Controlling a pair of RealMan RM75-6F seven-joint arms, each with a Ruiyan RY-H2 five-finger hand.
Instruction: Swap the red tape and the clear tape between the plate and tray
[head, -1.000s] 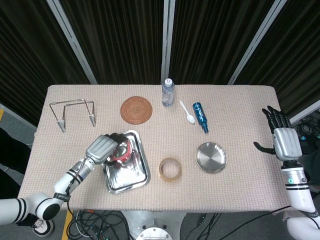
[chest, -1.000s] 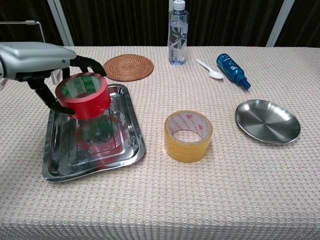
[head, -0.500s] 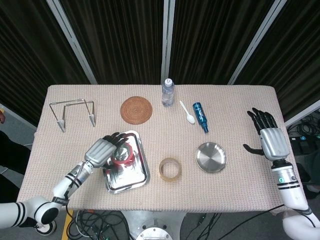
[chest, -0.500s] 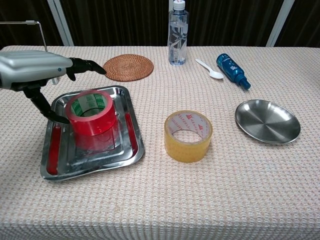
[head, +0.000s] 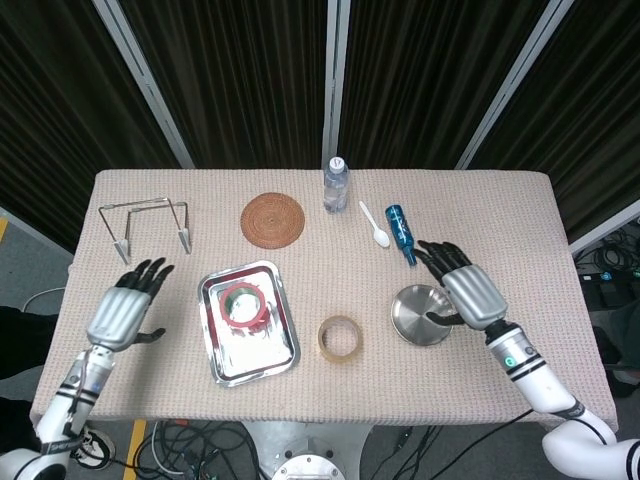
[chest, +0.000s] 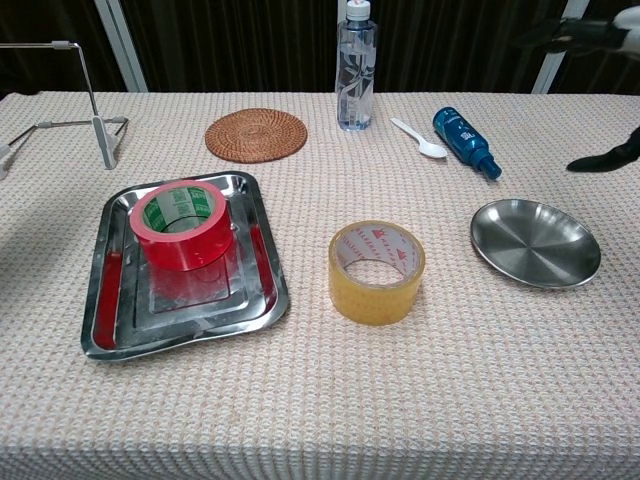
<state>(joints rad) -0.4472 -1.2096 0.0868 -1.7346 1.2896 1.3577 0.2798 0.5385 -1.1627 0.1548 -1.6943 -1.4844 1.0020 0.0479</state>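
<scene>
Tape is what remains to be handled here. The red tape (chest: 180, 226) lies flat in the tray (chest: 262, 290), toward the worktop's left front, and looks settled. The clear tape (chest: 377, 272), a yellowish see-through roll, sits flat on the bare worktop between tray and plate (chest: 536, 243), touching neither, so it probably has yet to reach the plate, which lies bare toward the right side.

As a guess, the clear roll is light and stiff: a cardboard core wound with smooth film, unlikely to crush, but its outer wall may be slick under hard fingers. Its open centre looks like the safest hold, with a thumb inside the core and fingers down the outer wall; spanning the whole roll across its outside would also do. The steel plate will likely let the roll skate if it is dropped rather than set down.

The right hand (head: 462, 290) hovers over the plate's far edge, fingers spread, holding nothing. The left hand (head: 127, 310) hangs off the tray's left, near the worktop's left edge, likewise spread and holding nothing.
</scene>
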